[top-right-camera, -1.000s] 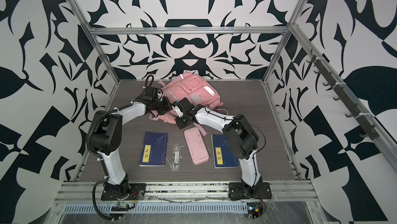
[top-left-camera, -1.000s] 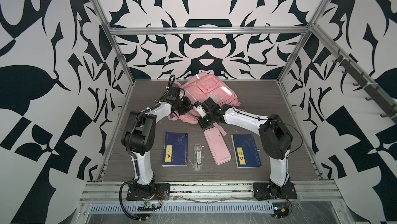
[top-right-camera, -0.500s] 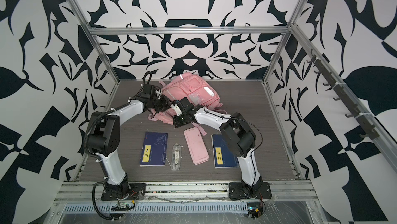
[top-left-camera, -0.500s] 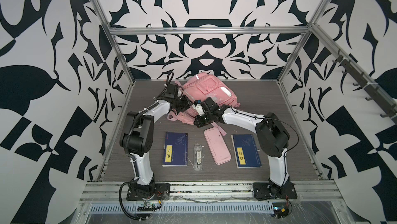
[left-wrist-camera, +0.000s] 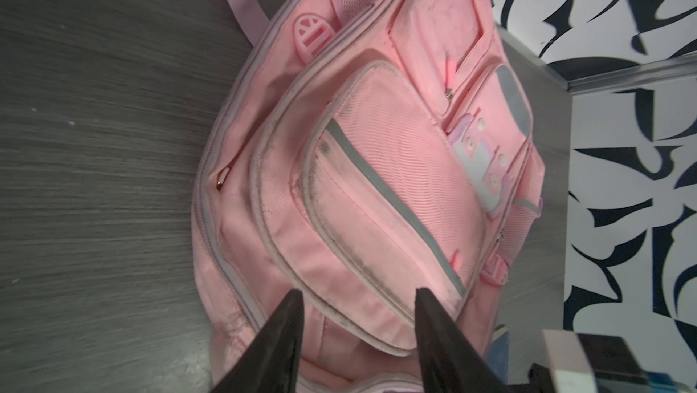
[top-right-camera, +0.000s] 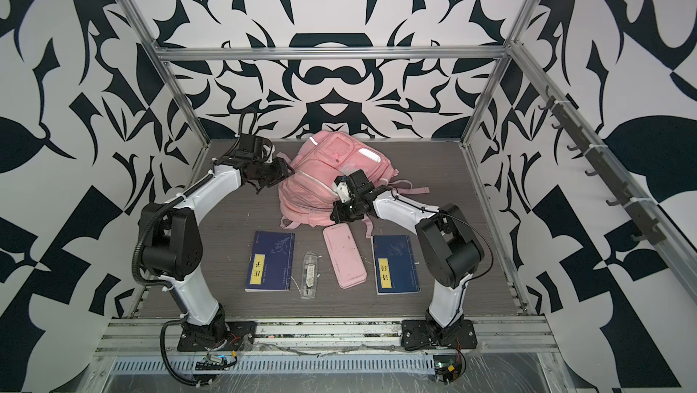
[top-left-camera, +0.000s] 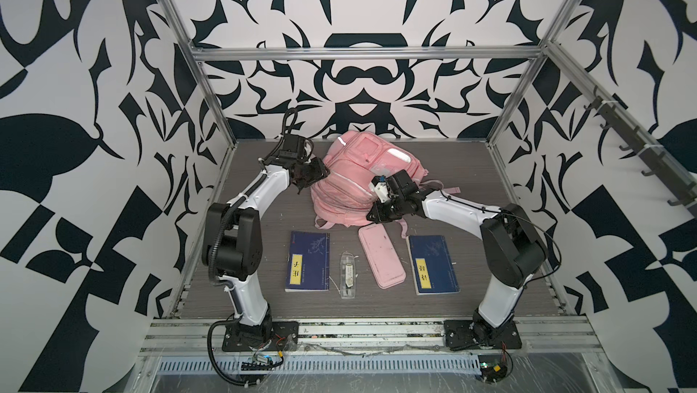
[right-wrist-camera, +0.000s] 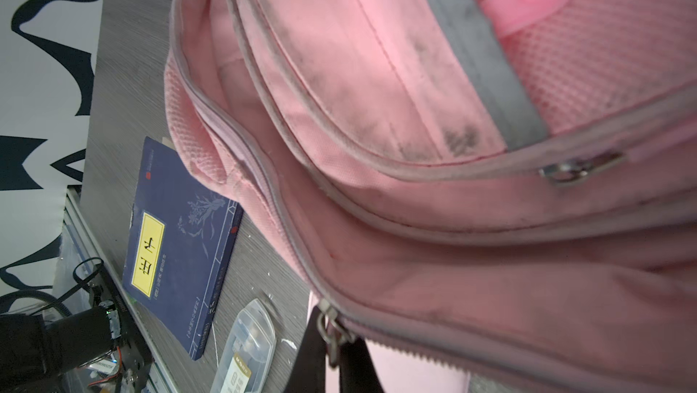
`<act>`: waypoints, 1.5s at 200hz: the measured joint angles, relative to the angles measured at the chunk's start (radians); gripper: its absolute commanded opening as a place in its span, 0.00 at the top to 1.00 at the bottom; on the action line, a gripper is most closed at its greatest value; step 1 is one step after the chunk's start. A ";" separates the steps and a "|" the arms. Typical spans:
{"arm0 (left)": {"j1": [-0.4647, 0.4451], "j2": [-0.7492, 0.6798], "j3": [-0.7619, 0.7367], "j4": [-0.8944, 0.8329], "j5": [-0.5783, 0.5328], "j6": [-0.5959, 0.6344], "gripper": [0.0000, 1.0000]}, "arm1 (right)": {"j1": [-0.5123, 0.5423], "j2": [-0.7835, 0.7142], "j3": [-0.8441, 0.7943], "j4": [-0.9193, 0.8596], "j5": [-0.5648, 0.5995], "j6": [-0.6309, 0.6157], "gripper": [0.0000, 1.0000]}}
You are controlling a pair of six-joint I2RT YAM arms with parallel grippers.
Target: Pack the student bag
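Note:
The student bag [top-left-camera: 358, 183] [top-right-camera: 320, 179], a soft pink backpack with grey reflective strips, lies front-up at the back middle of the table. My left gripper [top-left-camera: 315, 178] [left-wrist-camera: 358, 292] is at the bag's left side. It is open, its black fingers [left-wrist-camera: 286, 334] spread over the pink fabric [left-wrist-camera: 377, 183] and gripping nothing. My right gripper [top-left-camera: 373, 213] [right-wrist-camera: 333, 351] is at the bag's near edge, shut on the metal zipper pull [right-wrist-camera: 329, 329] of a large compartment. That zip gapes beside it, showing pink lining [right-wrist-camera: 396, 259].
In front of the bag lie a blue book [top-left-camera: 308, 266], a clear plastic case [top-left-camera: 347, 274], a pink pencil case [top-left-camera: 381, 255] and a second blue book [top-left-camera: 432, 264]. A pink strap [top-left-camera: 441, 187] trails right of the bag. Metal frame posts edge the table.
My left gripper has opened, let go of the bag's left side and drawn back slightly toward the rear. The right gripper stays shut on the zipper pull at the near edge.

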 measured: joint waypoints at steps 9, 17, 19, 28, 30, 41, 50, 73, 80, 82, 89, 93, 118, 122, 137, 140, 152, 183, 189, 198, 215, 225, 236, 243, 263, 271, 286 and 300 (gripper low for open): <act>-0.005 0.029 0.005 -0.008 0.003 0.005 0.50 | 0.001 0.001 0.000 -0.007 -0.001 -0.003 0.95; -0.011 0.058 0.011 -0.012 0.007 0.010 0.50 | 0.002 0.003 0.000 -0.013 -0.003 -0.005 0.95; -0.012 0.064 0.013 -0.012 0.008 0.011 0.50 | 0.003 0.004 0.000 -0.014 -0.003 -0.005 0.95; -0.017 0.094 0.021 -0.013 0.015 0.013 0.51 | 0.003 0.006 0.000 -0.018 -0.006 -0.005 0.95; -0.018 0.100 0.024 -0.014 0.018 0.015 0.51 | 0.003 0.008 0.000 -0.019 -0.008 -0.005 0.95; -0.021 0.135 0.042 -0.015 0.029 0.016 0.52 | 0.005 0.013 0.002 -0.023 -0.011 -0.005 0.95; -0.023 0.159 0.058 -0.014 0.040 0.016 0.52 | 0.008 0.021 0.006 -0.027 -0.012 -0.006 0.95; -0.026 0.180 0.083 -0.011 0.055 0.013 0.57 | 0.019 0.044 0.018 -0.033 -0.016 -0.008 0.95; -0.026 0.180 0.087 -0.008 0.058 0.008 0.65 | 0.023 0.050 0.021 -0.036 -0.018 -0.008 0.95; -0.026 0.180 0.089 -0.007 0.059 0.011 0.67 | 0.024 0.051 0.021 -0.037 -0.018 -0.008 0.95; -0.026 0.180 0.095 -0.007 0.059 0.010 0.75 | 0.029 0.057 0.024 -0.040 -0.019 -0.009 0.95; -0.026 0.180 0.097 -0.006 0.058 -0.004 0.79 | 0.031 0.061 0.026 -0.042 -0.022 -0.010 0.95; -0.022 0.181 0.097 0.013 0.066 -0.024 1.00 | 0.050 0.079 0.048 -0.051 -0.041 -0.016 0.95; -0.021 0.181 0.096 0.018 0.067 -0.030 1.00 | 0.055 0.085 0.056 -0.053 -0.048 -0.018 0.95; -0.019 0.181 0.089 0.042 0.075 -0.052 1.00 | 0.071 0.110 0.092 -0.066 -0.062 -0.024 0.95; -0.019 0.181 0.087 0.047 0.076 -0.055 1.00 | 0.075 0.116 0.101 -0.068 -0.065 -0.025 0.95; -0.019 0.181 0.074 0.066 0.085 -0.066 1.00 | 0.089 0.143 0.140 -0.082 -0.077 -0.028 0.95; -0.018 0.181 0.032 0.124 0.100 -0.102 1.00 | 0.130 0.216 0.252 -0.127 -0.098 -0.030 0.95; -0.018 0.181 0.027 0.132 0.102 -0.108 1.00 | 0.138 0.233 0.277 -0.133 -0.100 -0.030 0.95; -0.017 0.181 0.018 0.145 0.105 -0.116 1.00 | 0.150 0.258 0.314 -0.142 -0.104 -0.029 0.95; -0.013 0.180 0.008 0.167 0.105 -0.133 1.00 | 0.164 0.305 0.375 -0.154 -0.113 -0.022 0.95; -0.009 0.179 0.002 0.181 0.106 -0.142 1.00 | 0.168 0.332 0.405 -0.162 -0.123 -0.018 0.95; -0.004 0.177 -0.007 0.199 0.109 -0.155 1.00 | 0.171 0.356 0.431 -0.161 -0.135 -0.008 0.95; 0.000 0.173 -0.015 0.212 0.111 -0.163 1.00 | 0.172 0.366 0.443 -0.160 -0.142 0.000 0.95; 0.018 0.150 -0.061 0.261 0.120 -0.192 1.00 | 0.174 0.381 0.455 -0.155 -0.145 0.012 0.95; 0.027 0.133 -0.093 0.288 0.121 -0.205 1.00 | 0.174 0.381 0.455 -0.154 -0.142 0.013 0.96; 0.046 0.088 -0.167 0.341 0.125 -0.236 1.00 | 0.172 0.381 0.454 -0.153 -0.134 0.012 0.96; 0.072 0.027 -0.262 0.396 0.122 -0.272 1.00 | 0.167 0.380 0.452 -0.153 -0.121 0.004 0.96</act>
